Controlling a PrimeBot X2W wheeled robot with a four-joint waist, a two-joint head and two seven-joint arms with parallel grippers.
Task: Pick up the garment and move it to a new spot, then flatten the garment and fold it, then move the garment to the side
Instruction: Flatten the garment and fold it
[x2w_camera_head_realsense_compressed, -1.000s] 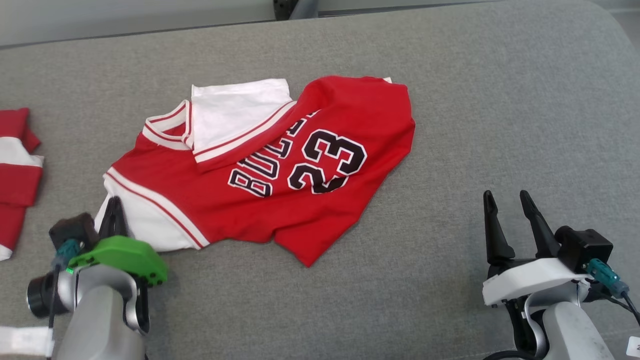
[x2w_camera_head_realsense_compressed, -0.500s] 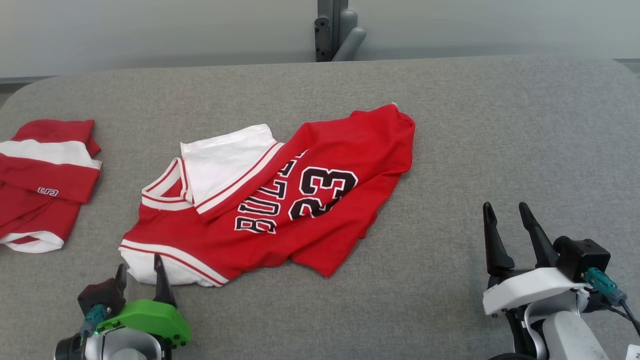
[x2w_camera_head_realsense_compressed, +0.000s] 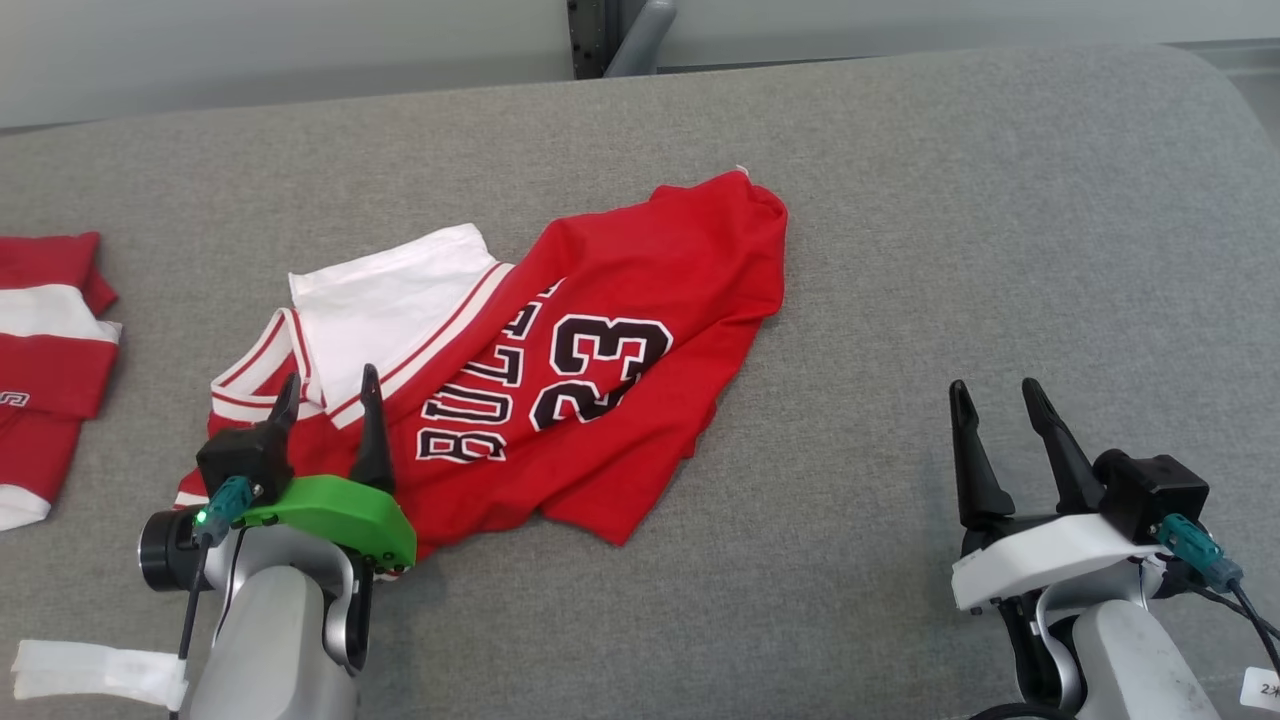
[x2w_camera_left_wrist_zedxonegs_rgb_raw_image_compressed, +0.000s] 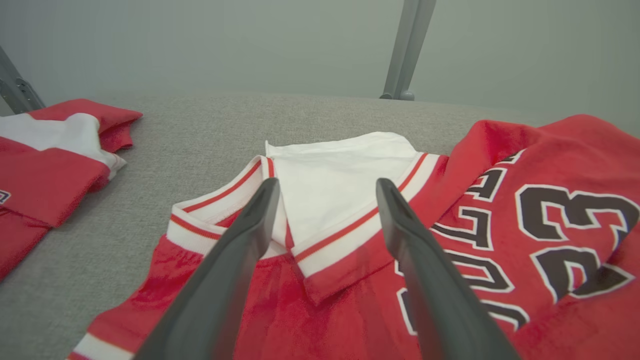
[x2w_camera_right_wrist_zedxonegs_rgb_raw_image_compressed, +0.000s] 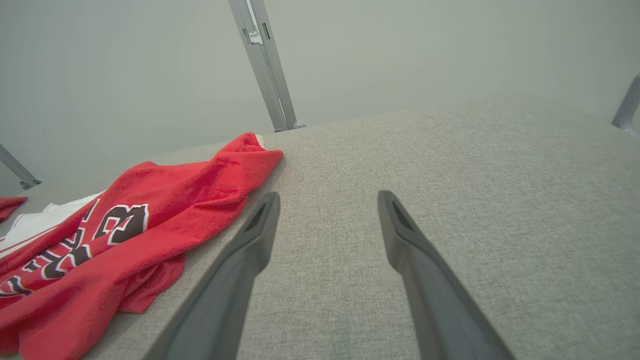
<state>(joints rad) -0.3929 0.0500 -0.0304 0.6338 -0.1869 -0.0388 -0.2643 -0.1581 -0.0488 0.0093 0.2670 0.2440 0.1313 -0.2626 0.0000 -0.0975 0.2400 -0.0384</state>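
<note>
Left claw advanced over jersey collar, jaws apart | right claw spread, well right of jersey

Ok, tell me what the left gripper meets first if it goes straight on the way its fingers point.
Probably the red 23 jersey: the left gripper, open, straddles its striped neck trim, white fabric just beyond. Height above the cloth is unclear.

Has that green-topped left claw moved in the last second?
Yes. The left gripper has advanced from the near edge of the jersey over it, toward its collar.
</note>
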